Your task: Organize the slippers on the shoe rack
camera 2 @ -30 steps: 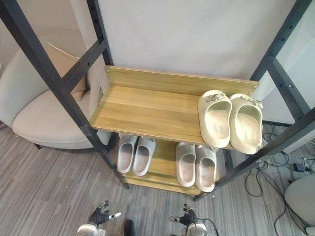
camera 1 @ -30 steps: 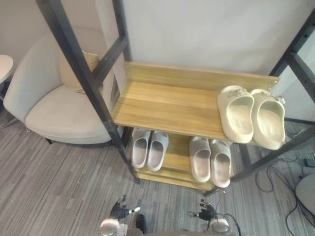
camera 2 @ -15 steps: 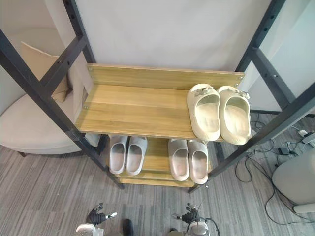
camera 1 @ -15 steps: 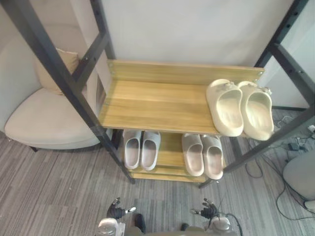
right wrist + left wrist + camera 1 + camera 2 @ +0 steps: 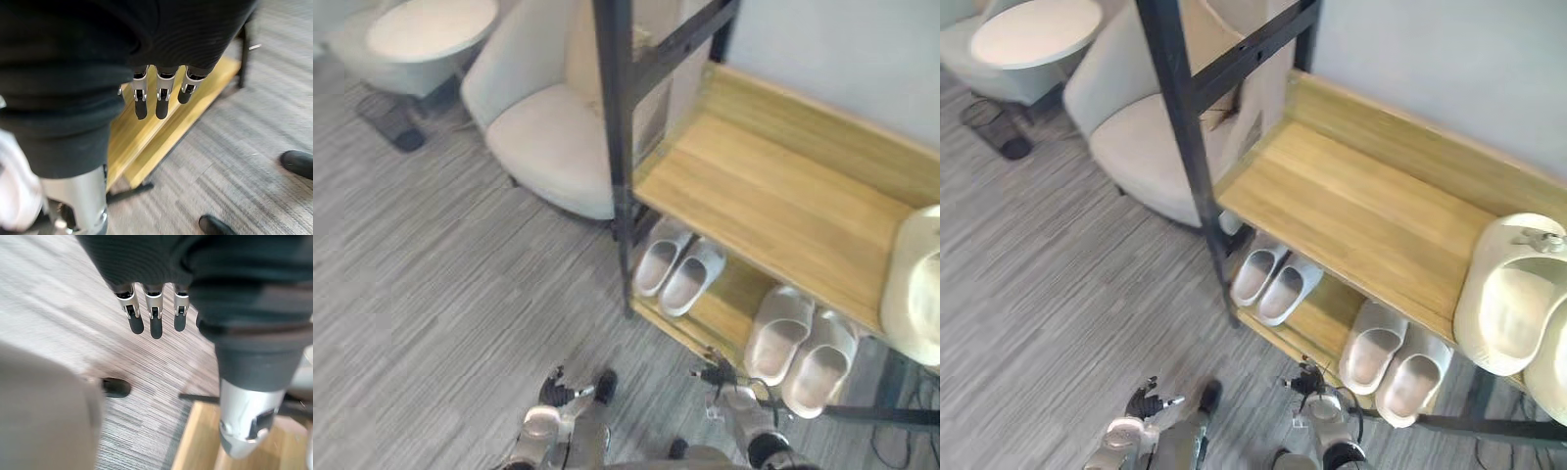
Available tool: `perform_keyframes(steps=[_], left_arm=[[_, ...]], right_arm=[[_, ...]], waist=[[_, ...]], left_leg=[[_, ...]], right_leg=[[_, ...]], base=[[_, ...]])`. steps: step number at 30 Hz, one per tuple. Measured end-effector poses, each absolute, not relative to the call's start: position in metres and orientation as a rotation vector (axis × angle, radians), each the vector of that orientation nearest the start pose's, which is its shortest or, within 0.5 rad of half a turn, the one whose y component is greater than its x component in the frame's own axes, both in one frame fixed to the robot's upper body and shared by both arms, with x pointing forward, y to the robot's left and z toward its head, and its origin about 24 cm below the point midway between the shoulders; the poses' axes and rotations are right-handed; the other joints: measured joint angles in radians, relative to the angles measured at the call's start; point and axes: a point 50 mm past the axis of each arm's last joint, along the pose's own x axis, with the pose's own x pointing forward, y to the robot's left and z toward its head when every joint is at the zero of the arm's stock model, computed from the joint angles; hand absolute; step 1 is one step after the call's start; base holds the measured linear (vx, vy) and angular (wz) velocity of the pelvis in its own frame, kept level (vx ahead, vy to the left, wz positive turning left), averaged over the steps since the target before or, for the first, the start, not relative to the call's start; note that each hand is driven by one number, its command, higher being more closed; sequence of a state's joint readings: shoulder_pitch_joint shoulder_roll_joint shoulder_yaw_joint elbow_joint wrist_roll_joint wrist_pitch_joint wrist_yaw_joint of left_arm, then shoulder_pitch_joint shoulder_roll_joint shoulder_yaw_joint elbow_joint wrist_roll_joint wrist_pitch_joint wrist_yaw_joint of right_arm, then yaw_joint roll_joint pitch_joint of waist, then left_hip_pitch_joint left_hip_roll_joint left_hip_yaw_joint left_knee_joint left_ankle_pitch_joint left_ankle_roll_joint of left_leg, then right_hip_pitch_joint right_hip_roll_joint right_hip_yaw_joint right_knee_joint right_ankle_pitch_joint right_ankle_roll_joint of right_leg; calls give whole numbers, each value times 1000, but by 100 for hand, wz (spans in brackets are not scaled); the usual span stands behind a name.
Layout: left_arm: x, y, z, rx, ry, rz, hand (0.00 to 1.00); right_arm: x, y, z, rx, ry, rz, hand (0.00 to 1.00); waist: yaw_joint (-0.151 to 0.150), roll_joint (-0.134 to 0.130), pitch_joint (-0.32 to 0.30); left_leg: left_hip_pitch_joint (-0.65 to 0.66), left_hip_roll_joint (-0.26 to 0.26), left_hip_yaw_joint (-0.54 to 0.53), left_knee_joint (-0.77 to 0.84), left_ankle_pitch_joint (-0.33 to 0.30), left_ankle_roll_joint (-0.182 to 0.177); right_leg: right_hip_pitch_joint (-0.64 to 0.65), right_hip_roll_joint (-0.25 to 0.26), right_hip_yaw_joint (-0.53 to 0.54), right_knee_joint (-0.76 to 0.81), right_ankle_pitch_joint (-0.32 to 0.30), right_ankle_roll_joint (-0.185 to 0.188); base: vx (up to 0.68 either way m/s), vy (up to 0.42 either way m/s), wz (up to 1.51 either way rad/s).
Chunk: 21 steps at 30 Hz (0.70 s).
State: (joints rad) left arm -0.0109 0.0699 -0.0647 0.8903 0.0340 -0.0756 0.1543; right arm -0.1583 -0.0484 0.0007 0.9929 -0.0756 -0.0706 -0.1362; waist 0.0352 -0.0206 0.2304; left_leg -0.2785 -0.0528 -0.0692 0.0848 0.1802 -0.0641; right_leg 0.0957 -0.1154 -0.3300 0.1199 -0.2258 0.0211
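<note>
A pair of cream slippers lies on the right end of the rack's upper wooden shelf. On the lower shelf sit two pale grey pairs side by side, one on the left and one on the right. My left hand hangs low over the carpet in front of the rack, its fingers straight and holding nothing. My right hand hangs just before the lower shelf's front edge, with its fingers also straight and empty.
The rack's black metal post and diagonal brace stand at its left end. A pale armchair stands left of the rack. Beyond it is a round white side table. Grey striped carpet spreads out in front.
The whole picture has swung, so the camera moved: the rack now sits at the right and the armchair and table show. Slippers keep their places, but both hands have moved.
</note>
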Motion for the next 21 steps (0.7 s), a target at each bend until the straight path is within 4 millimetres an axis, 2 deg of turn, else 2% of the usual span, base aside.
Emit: perform_keyframes(steps=[1,2,3,5,6,7,8,9,11,12,13,14,15,16,18,20,21], left_arm=[[172,170,-127,184,788,97,0],[174,170,-126,182,782,98,0],[174,170,-127,182,783,98,0],[173,168,-127,179,788,93,0],[170,166,-129,180,798,85,0],[175,164,-127,185,786,73,0],[176,163,-127,188,783,69,0],[176,161,-127,206,781,46,0],[171,163,-130,218,800,45,0],[170,163,-131,219,805,45,0],[160,165,-135,221,839,48,0],[157,167,-137,230,852,48,0],[154,168,-138,234,859,47,0],[152,170,-139,241,867,46,0],[150,169,-140,252,873,31,0],[150,168,-141,252,879,30,0],[148,169,-142,254,889,31,0]], right_arm=[[204,-166,-119,-184,758,-80,0],[201,-167,-120,-184,767,-84,0],[193,-167,-124,-179,790,-88,0],[186,-168,-127,-175,802,-97,0],[181,-170,-127,-170,800,-105,0],[177,-173,-129,-167,810,-122,0],[176,-174,-129,-163,814,-129,0],[169,-173,-132,-151,834,-136,0],[172,-171,-131,-148,826,-130,0],[173,-171,-131,-148,825,-129,0],[175,-169,-131,-150,830,-121,0],[173,-167,-133,-145,841,-115,0],[173,-166,-133,-146,845,-110,0],[173,-162,-134,-141,845,-102,0],[170,-162,-135,-136,849,-103,0],[168,-163,-136,-137,855,-106,0],[165,-163,-137,-136,865,-108,0]], waist=[[-1,4,4],[-1,-3,11],[-5,0,9],[-15,-3,8],[-35,17,0],[-47,19,1],[-47,14,0],[-48,-3,-4],[-41,-7,-7],[-42,-6,-8],[-41,-4,-9],[-44,3,-8],[-44,5,-8],[-45,9,-12],[-60,9,-19],[-59,5,-21],[-59,3,-26]], left_leg=[[-32,13,87,114,-81,39],[-59,55,229,328,-229,92],[-37,102,324,439,-319,97],[-1,157,402,514,-387,98],[26,228,479,544,-437,95],[23,216,504,524,-454,82],[24,207,501,511,-454,82],[56,140,454,403,-454,82],[76,56,385,298,-416,122],[79,49,380,289,-412,127],[102,11,347,241,-387,146],[120,-7,307,220,-376,152],[129,-14,293,208,-368,152],[154,-35,248,158,-338,148],[188,-69,161,58,-285,138],[209,-86,110,1,-252,121],[215,-98,80,-14,-242,112]], right_leg=[[3,3,-27,-4,-1,-1],[1,4,-74,13,-1,-2],[7,2,-114,29,-1,-2],[9,0,-165,44,-6,-3],[-2,-4,-215,91,-23,11],[-25,-11,-248,149,-47,31],[-28,-15,-249,158,-49,32],[-26,-40,-263,156,-52,38],[-31,-82,-260,194,-47,48],[-35,-91,-258,213,-47,49],[-86,-153,-240,370,-49,57],[-134,-177,-177,487,-61,61],[-154,-171,-134,516,-65,59],[-202,-135,-4,542,-76,63],[-249,-64,169,488,-89,78],[-264,-27,251,394,-86,74],[-255,-23,253,318,-66,51]], base=[[-120,-11,112],[-62,-44,94],[-51,-37,83],[-12,48,76],[6,164,132],[8,142,122],[-6,184,140],[-12,142,121],[-10,190,122],[-9,179,90],[-18,109,85],[-20,117,93],[-15,44,100],[14,10,102],[37,-23,132],[37,-67,106],[49,-116,94]])
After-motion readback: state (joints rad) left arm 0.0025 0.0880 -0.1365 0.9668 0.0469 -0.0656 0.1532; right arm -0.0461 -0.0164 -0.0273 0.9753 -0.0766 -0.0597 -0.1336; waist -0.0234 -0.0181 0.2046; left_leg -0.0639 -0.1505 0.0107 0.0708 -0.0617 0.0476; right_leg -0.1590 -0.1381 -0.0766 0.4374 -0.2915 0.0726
